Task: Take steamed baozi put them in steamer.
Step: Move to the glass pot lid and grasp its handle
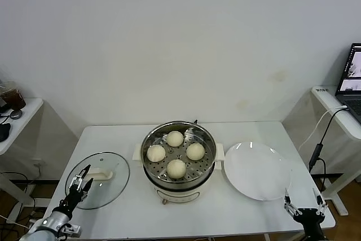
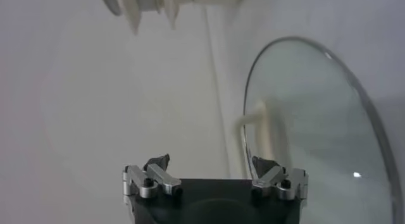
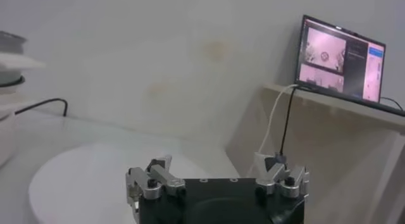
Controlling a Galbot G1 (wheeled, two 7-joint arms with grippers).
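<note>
The steel steamer [image 1: 151, 143] stands mid-table on its cream-white base. Several cream-white baozi lie on its perforated tray, among them one at the back [image 1: 175, 138], one at the left [image 1: 156, 153] and one at the front [image 1: 176, 168]. My left gripper [image 1: 81, 182] is open and empty at the table's front left, over the near rim of the glass lid [image 1: 113, 187]. In the left wrist view my left gripper [image 2: 215, 162] is at the lid's edge [image 2: 316, 118]. My right gripper [image 1: 303, 202] is open and empty at the front right, beside the white plate. It also shows in the right wrist view [image 3: 215, 168].
An empty white plate [image 1: 256, 170] lies right of the steamer; it also shows in the right wrist view [image 3: 82, 174]. A side table with a laptop [image 1: 352, 77] and a hanging cable [image 1: 318, 139] stands at the right. Another side table [image 1: 17, 117] stands at the left.
</note>
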